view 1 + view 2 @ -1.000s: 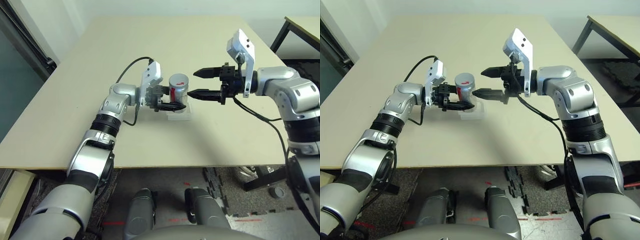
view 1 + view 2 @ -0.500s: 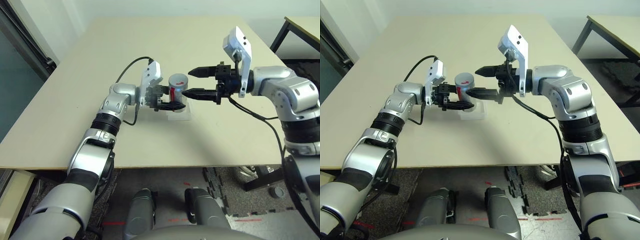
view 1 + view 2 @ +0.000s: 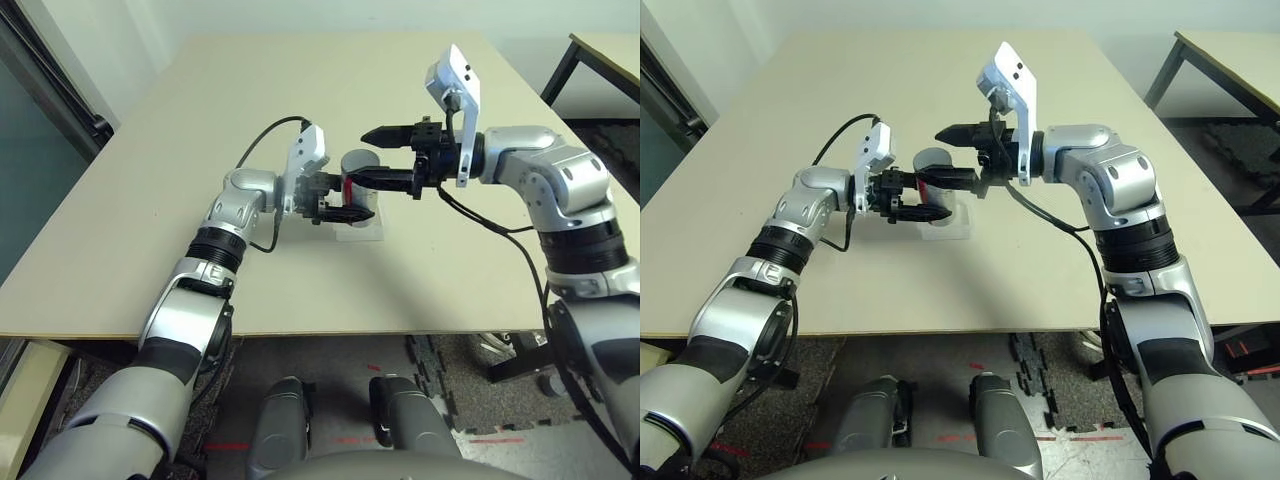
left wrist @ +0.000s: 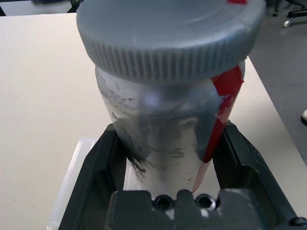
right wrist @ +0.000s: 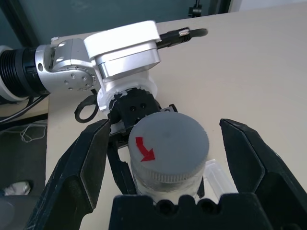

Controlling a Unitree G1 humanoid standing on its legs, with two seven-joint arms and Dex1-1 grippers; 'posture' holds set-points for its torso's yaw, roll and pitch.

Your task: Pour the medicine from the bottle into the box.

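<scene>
My right gripper [image 5: 165, 158] is wide open, its 2 fingers [image 5: 79, 163] straddling the cap [image 5: 168, 141] with clear air on both sides, nothing touched yet. The cap carries a red arrow and is screwed on the bottle [image 4: 168, 129].

My left gripper [image 3: 335, 200] is clamped on the bottle's body, below the cap, 1 finger [image 4: 103, 163] on each side. The bottle stands upright, red stripe facing out from the grip.

The box [image 3: 362, 232] sits on the table [image 3: 420, 280] directly under and just beyond the bottle; its clear rim shows past my left fingers in the left wrist view. I cannot tell whether the bottle's base rests in it or hangs just above.

Step in hand, as I read it: uncapping. Pour not started, cap on, box looks empty.

Next move calls for:
1. Centre right fingers on the cap's ribbed edge, not on the neck.
2. Close firmly, then twist the way the arrow shows, while the left holds the body fixed.
3. Lift the cap straight off, and only then tilt over the box.

Risks: the bottle spinning in my left grip, or the right fingers sliding off the cap.
</scene>
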